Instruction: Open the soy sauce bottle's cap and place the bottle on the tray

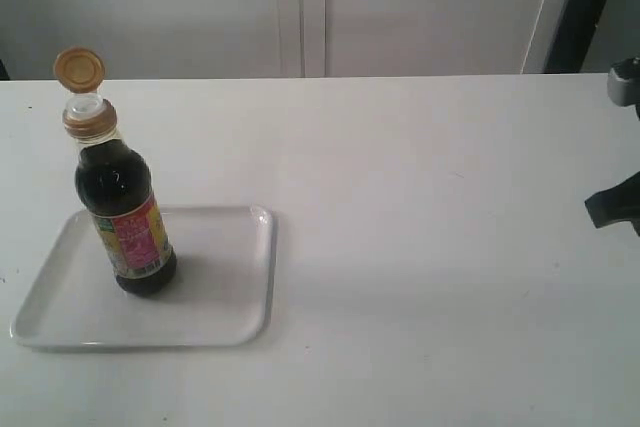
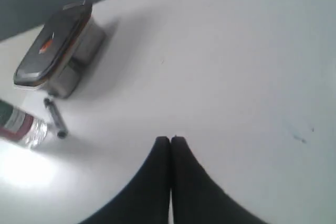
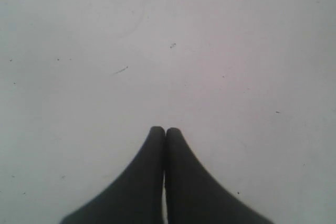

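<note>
Wrist views show my left gripper (image 2: pixel 170 139) and right gripper (image 3: pixel 165 129) both closed, holding nothing, over bare table (image 1: pixel 430 247). Far left, the bottle (image 1: pixel 125 217) stands upright on the tray (image 1: pixel 225 297), cap (image 1: pixel 79 68) flipped open, with wide free table rightward.

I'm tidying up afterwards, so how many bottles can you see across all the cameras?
2. The soy sauce bottle stands upright on the white tray, its cap flipped open. A bottle with a clear base stands on the table beside a pen in the left wrist view. Others may sit out of frame.
</note>
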Tool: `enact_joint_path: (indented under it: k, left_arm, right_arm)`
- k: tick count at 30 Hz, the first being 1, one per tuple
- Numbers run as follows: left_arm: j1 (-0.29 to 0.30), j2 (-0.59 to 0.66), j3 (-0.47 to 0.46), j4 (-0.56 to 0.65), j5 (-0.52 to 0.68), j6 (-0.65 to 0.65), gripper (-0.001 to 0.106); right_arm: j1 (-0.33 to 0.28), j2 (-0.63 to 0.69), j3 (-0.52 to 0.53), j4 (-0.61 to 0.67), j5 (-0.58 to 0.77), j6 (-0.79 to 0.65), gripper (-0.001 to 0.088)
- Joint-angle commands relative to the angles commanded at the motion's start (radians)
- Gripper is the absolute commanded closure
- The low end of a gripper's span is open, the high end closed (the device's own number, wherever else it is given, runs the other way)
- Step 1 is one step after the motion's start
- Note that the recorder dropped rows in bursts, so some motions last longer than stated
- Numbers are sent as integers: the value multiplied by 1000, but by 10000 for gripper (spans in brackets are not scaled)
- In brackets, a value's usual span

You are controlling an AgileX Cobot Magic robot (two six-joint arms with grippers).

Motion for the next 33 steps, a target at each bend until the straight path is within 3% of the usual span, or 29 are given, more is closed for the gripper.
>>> enact_joint_path:
  k: [2, 3, 4, 6, 7, 10, 16, 23, 33]
  left_arm:
    - [0, 0, -4, -528, 19, 442, 1053]
    - [0, 0, -15, -696, 26, 576, 1053]
    - [0, 0, -45, -1025, 63, 877, 1053]
    - [0, -8, -111, -1318, 182, 1196, 1053]
    - [0, -18, -136, -1366, 214, 1232, 1053]
    - [0, -91, -184, -1413, 224, 1269, 1053]
    - [0, -213, -154, -1402, 100, 1273, 1053]
    - [0, -342, -88, -1407, -1, 1263, 1053]
    - [0, -516, -50, -1410, -58, 1253, 1053]
  right_arm:
    - [0, -40, 0, 11, -8, 0, 868]
    - [0, -47, 0, 11, -19, 0, 868]
    - [0, -63, 0, 11, -46, 0, 868]
    - [0, -90, 12, -7, -132, 62, 868]
    - [0, -108, 22, -30, -166, 106, 868]
    - [0, -200, 86, -75, -279, 191, 868]
    - [0, -408, 204, -75, -446, 191, 868]
    - [0, -574, 316, -71, -551, 180, 868]
    - [0, -752, 449, -71, -625, 180, 868]
